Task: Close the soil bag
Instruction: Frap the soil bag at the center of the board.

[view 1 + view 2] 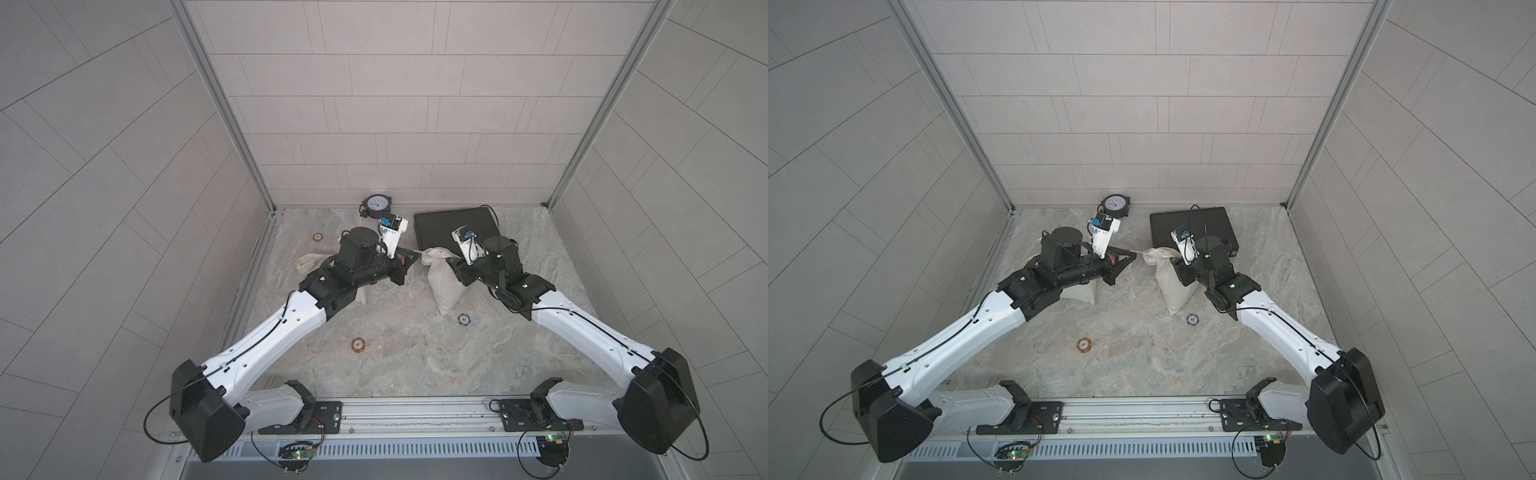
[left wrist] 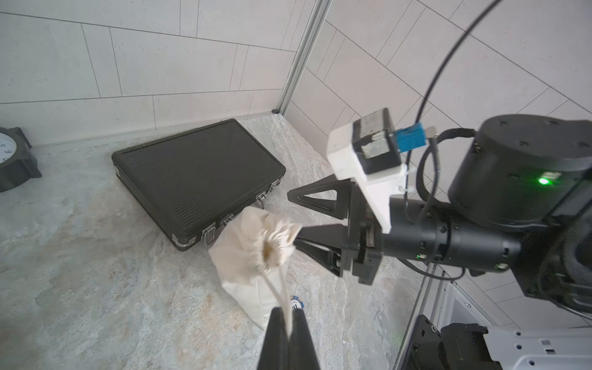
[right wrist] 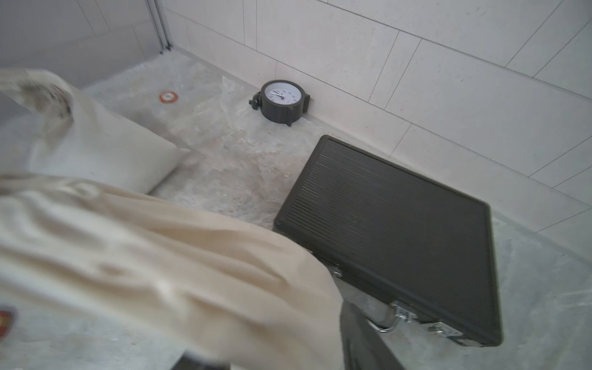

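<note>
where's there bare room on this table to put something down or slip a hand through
Widest bare patch: front middle, between the front orange chip, the blue chip and the base rail. A smaller strip lies between the black case and the right wall. Crowded: mid-back, where the soil bag, its drawstring, second bag, clock, left gripper and right gripper bunch together.

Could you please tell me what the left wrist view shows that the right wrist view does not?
Left wrist only: the drawstring pinched in the shut jaws of the left gripper, the right gripper with jaws apart beside the soil bag, and a blue chip. Right wrist only: a second sack and an orange chip. Both: the soil bag, the black case and the clock.
</note>
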Robot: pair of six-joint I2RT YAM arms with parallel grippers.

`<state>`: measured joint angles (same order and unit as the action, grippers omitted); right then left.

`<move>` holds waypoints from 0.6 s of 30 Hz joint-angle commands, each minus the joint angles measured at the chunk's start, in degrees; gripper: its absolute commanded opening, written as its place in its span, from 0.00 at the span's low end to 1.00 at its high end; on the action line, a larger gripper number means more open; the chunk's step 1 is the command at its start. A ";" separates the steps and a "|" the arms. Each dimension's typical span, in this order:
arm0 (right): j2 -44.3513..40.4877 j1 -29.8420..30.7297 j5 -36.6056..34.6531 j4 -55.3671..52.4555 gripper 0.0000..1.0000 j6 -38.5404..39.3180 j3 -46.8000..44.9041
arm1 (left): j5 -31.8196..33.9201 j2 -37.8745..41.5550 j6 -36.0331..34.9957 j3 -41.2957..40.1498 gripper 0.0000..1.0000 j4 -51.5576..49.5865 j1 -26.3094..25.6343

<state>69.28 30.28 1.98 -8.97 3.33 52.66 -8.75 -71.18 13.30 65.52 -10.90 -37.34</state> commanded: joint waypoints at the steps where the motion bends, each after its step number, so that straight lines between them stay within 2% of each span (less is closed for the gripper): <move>1: -3.47 4.11 5.71 4.53 0.69 1.21 -0.12 | -1.41 -0.81 0.41 2.77 0.00 0.37 0.36; 5: -3.70 9.00 5.34 9.78 0.76 2.51 0.16 | -1.68 -0.65 0.59 3.09 0.00 0.12 0.37; 8: -1.59 11.57 3.97 12.09 0.75 3.64 1.54 | -1.51 -0.25 0.74 2.99 0.00 -0.17 0.43; 18: 4.64 14.29 -7.23 19.00 0.48 4.52 3.01 | -3.46 0.96 1.96 2.94 0.00 -0.46 0.42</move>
<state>73.43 44.01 -1.04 6.92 7.81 54.74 -10.13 -71.88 14.63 66.98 -12.03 -37.10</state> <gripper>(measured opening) 0.495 0.050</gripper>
